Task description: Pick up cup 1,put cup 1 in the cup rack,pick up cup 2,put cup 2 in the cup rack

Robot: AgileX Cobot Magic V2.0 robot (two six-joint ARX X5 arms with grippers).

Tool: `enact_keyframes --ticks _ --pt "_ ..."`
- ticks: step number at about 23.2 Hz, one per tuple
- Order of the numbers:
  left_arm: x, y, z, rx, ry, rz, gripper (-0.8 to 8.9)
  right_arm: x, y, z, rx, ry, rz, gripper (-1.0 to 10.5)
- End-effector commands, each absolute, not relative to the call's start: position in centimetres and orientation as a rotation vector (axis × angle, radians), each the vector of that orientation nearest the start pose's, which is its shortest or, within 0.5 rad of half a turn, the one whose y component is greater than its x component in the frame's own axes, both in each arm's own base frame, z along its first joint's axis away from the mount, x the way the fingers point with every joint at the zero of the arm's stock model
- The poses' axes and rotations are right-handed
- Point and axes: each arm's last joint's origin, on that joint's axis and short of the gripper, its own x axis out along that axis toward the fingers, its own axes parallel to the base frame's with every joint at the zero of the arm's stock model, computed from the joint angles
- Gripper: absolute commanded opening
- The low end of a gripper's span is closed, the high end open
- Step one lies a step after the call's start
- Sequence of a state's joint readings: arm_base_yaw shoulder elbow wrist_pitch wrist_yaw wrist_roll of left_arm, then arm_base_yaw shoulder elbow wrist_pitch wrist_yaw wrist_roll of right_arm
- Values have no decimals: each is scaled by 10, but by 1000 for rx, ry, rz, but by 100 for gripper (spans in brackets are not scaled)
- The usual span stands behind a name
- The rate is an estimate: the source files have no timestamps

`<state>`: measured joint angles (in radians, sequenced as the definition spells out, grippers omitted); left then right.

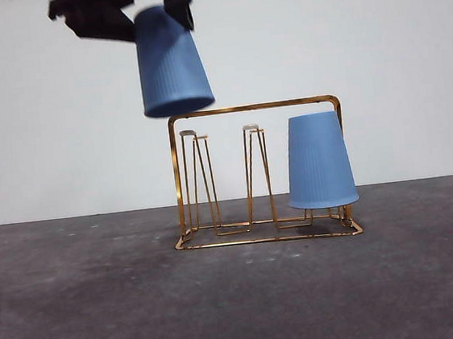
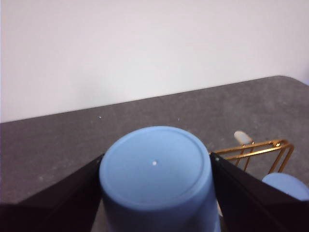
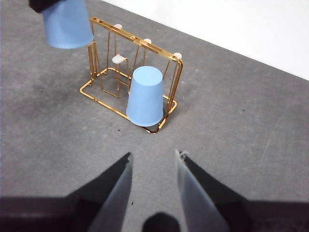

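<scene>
1. Progress: one blue cup [image 1: 319, 161] already sits upside down on a prong at one end of the cup rack [image 1: 253, 107]. I judge this first placement done. The second placement is in hand, not finished.

2. My left pincer [image 2: 155, 166] is closed on the second cup [image 1: 172, 60], one jaw on each side of the cup wall near its closed base. The cup hangs in the air, above the cup rack's top bar and just outside the rack end farthest from the seated cup.

3. Orientation of the held cup: inverted, open mouth down, closed base up toward my wrist. Its long axis is close to vertical, tilted slightly, with the mouth swung a little toward the cup rack.

4. My right pincer [image 3: 152, 166] holds nothing; its jaws stand apart. It waits over the surface [image 1: 80, 314], well clear of the cup rack.

5. Remaining, as I judge it: bring the held cup over a free prong [image 1: 193, 134] near its end of the cup rack, square the axis to vertical, lower the mouth over the prong, release.
</scene>
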<state>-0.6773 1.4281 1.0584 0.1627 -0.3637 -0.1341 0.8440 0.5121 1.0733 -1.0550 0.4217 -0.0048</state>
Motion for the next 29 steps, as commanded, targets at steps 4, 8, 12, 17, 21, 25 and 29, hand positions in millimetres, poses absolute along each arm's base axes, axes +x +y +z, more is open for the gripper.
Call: enact_keyframes --ticks 4,8,12,17,21,25,29 --pt "270 -204 298 -13 205 -298 -6 40 27 370 -272 404 408 158" --pt "275 -207 292 -11 209 -295 -5 39 26 368 -284 425 406 158" --pt "280 -208 285 -6 220 -286 -6 39 26 367 -292 438 404 158" --pt "284 -209 282 -12 209 -284 -6 39 26 367 -293 438 403 157" --pt "280 -212 288 -29 178 -298 -6 39 26 367 -295 438 401 157" --pt "277 -215 289 -32 175 -311 -6 39 25 367 -300 434 383 157" --pt "269 -219 296 -42 159 -335 -5 39 25 367 -301 433 383 156"
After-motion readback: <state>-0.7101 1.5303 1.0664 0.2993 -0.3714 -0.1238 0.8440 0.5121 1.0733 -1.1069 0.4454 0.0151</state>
